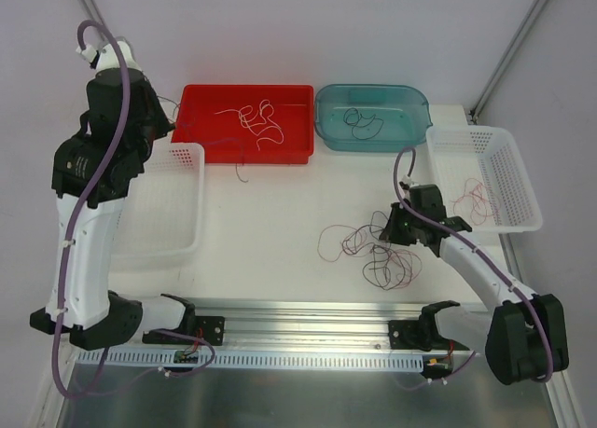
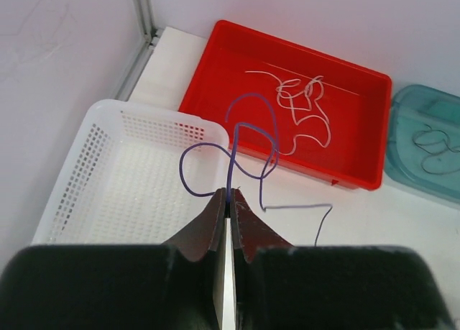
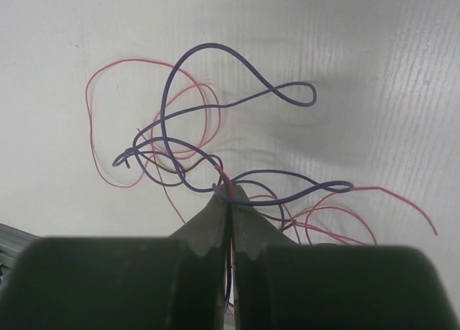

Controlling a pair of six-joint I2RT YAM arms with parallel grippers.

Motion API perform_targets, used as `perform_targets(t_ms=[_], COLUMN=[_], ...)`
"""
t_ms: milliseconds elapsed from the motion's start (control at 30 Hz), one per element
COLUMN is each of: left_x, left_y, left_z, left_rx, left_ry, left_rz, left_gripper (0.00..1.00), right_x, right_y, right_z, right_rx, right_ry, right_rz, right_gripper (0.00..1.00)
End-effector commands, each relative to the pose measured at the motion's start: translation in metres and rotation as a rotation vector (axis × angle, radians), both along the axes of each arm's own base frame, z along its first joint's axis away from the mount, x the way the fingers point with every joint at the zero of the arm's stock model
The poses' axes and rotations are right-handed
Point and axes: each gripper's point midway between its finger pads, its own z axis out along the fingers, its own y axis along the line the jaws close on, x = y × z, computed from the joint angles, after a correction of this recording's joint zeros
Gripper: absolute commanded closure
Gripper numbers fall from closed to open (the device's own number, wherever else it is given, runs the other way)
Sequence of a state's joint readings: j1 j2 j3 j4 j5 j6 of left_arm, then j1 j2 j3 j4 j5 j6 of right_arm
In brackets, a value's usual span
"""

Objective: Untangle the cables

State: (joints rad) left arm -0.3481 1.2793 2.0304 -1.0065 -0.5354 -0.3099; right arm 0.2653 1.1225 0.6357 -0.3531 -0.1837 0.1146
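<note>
Nearest the arm bases, a loose tangle of cables (image 1: 368, 253) lies on the white surface (image 1: 270, 214) in front of the right arm. The right hand (image 3: 228, 195) is down in that tangle. Its fingers are pressed together on a purple strand (image 3: 215, 51) that loops away from the tips, with red-pink strands (image 3: 97, 129) curling under and around it. Just to the right, a white basket (image 1: 448, 134) holds a few more red-pink wires (image 1: 476, 202). On the left, a second white basket (image 2: 108, 113) sits beside the left arm. The left hand (image 2: 228, 198) hangs over the far right corner of this basket, fingers closed tight on a single purple cable (image 2: 251, 125). That cable curls up in loops from the tips and hangs in the air. Farther back, a red tray (image 1: 201, 100) carries curled white wires (image 1: 259, 118). Next to it along the far edge, a teal tub (image 1: 415, 102) holds a dark wire (image 1: 359, 122).
</note>
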Motion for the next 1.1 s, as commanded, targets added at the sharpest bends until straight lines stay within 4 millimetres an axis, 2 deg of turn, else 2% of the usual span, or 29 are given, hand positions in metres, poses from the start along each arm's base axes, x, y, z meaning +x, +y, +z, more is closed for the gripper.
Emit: perform_targets(t_ms=[0, 133, 233, 267, 300, 367, 400, 433, 467, 500, 567, 600, 700, 800, 833, 867, 967, 1000, 1067], left_x=[0.017, 0.03, 0.038, 0.039, 0.042, 0.046, 0.049, 0.054, 0.054, 0.055, 0.059, 0.058, 0.058, 0.057, 0.056, 0.054, 0.048, 0.045, 0.042], left_y=[0.021, 0.051, 0.063, 0.072, 0.077, 0.088, 0.09, 0.089, 0.099, 0.101, 0.102, 0.104, 0.097, 0.085, 0.085, 0.084, 0.077, 0.073, 0.06], left_z=[0.003, -0.006, -0.017, -0.022, -0.038, -0.053, -0.079, -0.09, -0.103, -0.133, -0.159, -0.185, -0.216, -0.234, -0.238, -0.244, -0.249, -0.244, -0.241], left_rx=[0.042, 0.055, 0.083, 0.093, 0.099, 0.091, 0.092, 0.085, 0.062, 0.053, 0.015, -0.002, -0.048, -0.096, -0.101, -0.102, -0.126, -0.142, -0.193], left_ry=[0.001, 0.031, 0.053, 0.065, 0.104, 0.123, 0.184, 0.196, 0.219, 0.286, 0.323, 0.382, 0.446, 0.475, 0.482, 0.498, 0.507, 0.487, 0.471], left_rz=[0.071, 0.161, 0.172, 0.193, 0.201, 0.222, 0.221, 0.214, 0.234, 0.239, 0.236, 0.239, 0.211, 0.164, 0.164, 0.164, 0.138, 0.122, 0.08], left_gripper=[1.0, 1.0, 1.0, 1.0, 1.0, 1.0, 1.0, 1.0, 1.0, 1.0, 1.0, 1.0, 1.0, 0.99, 0.95, 0.82, 0.53, 0.38, 0.24], right_x=[-0.003, -0.009, -0.013, -0.013, -0.014, -0.015, -0.015, -0.015, -0.015, -0.015, -0.016, -0.015, -0.016, -0.017, -0.018, -0.017, -0.02, -0.021, -0.022], right_y=[0.004, 0.004, 0.004, 0.004, 0.004, 0.005, 0.005, 0.005, 0.006, 0.006, 0.008, 0.009, 0.013, 0.018, 0.022, 0.024, 0.034, 0.037, 0.044], right_z=[0.024, 0.032, 0.036, 0.038, 0.039, 0.04, 0.04, 0.041, 0.041, 0.043, 0.045, 0.047, 0.054, 0.06, 0.06, 0.062, 0.067, 0.069, 0.074], right_rx=[0.019, 0.027, 0.035, 0.036, 0.036, 0.04, 0.04, 0.042, 0.045, 0.046, 0.047, 0.049, 0.042, 0.026, 0.025, 0.027, 0.032, 0.031, 0.028], right_ry=[-0.045, -0.069, -0.086, -0.095, -0.096, -0.095, -0.094, -0.094, -0.094, -0.098, -0.099, -0.104, -0.118, -0.134, -0.136, -0.14, -0.15, -0.153, -0.166], right_rz=[0.05, 0.067, 0.077, 0.076, 0.08, 0.087, 0.089, 0.089, 0.091, 0.093, 0.103, 0.108, 0.133, 0.155, 0.17, 0.175, 0.215, 0.228, 0.259], right_gripper=[0.97, 0.96, 0.96, 0.96, 0.96, 0.96, 0.96, 0.96, 0.96, 0.96, 0.96, 0.96, 0.96, 0.95, 0.94, 0.92, 0.88, 0.87, 0.87])
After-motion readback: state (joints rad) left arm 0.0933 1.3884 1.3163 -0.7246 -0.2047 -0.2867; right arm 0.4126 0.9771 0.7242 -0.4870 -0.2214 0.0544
